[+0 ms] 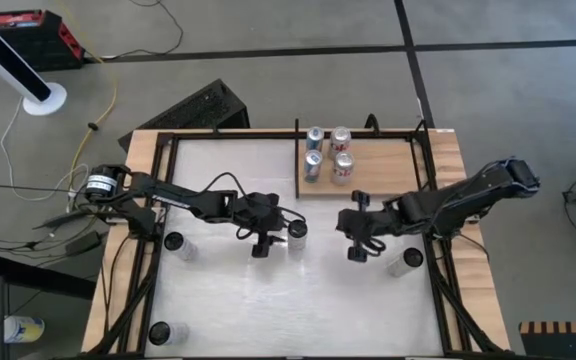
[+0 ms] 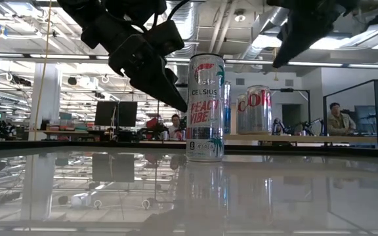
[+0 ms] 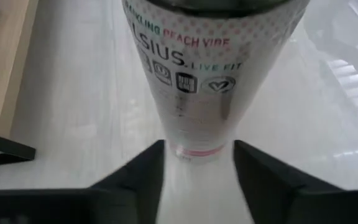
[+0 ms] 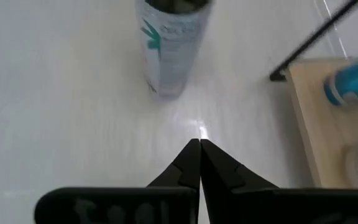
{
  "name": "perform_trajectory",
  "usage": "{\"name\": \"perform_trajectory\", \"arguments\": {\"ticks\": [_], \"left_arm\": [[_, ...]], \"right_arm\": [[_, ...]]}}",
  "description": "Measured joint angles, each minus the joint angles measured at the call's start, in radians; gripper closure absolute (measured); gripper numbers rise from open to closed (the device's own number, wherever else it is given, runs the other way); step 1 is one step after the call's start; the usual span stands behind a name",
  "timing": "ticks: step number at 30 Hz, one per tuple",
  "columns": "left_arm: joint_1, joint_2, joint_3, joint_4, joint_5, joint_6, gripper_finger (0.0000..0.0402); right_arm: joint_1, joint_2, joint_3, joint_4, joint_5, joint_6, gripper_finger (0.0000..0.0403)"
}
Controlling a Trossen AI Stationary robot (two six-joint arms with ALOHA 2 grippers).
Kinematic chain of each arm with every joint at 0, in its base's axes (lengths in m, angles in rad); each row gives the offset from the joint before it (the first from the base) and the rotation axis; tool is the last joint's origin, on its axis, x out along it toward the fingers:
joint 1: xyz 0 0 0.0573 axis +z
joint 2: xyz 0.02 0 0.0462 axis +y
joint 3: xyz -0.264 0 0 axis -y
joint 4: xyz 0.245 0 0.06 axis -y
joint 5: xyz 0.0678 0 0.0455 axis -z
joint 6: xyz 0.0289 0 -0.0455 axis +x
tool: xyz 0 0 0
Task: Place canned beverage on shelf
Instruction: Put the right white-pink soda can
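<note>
White-bodied Celsius Peach Vibe can stands upright mid-table, well short of the tan wood shelf, where I count four cans. My left gripper sits just beside the can, fingers spread, not touching. My right gripper hovers nearby, fingers pressed together, holding nothing.

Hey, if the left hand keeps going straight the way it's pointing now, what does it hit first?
Most likely the Celsius Peach Vibe can. The left hand is open, and the can stands upright on the white table directly ahead of the gap between its fingers. How far off it is, is hard to judge.
</note>
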Motion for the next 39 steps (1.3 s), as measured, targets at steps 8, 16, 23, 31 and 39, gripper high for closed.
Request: {"name": "perform_trajectory", "arguments": {"ticks": [8,16,23,31,39], "left_arm": [[0.000,0.022,0.000,0.055,0.005,-0.011,0.0392],[-0.001,0.065,0.005,0.132,0.080,-0.028,0.0400],[-0.003,0.096,0.003,0.157,0.089,-0.058,0.0401],[-0.003,0.101,0.005,0.180,0.088,-0.049,0.0401],[-0.003,0.101,0.011,0.181,0.088,-0.029,0.0401]], "right_arm": [[0.019,-0.020,-0.096,0.206,-0.050,-0.045,0.0387],[0.040,-0.030,-0.218,0.352,-0.064,-0.007,0.0375],[0.094,-0.048,-0.221,0.369,-0.057,-0.029,0.0383],[0.100,-0.239,-0.364,0.534,0.025,-0.069,0.0385],[0.063,-0.413,-0.545,0.829,0.024,-0.016,0.0352]]}}
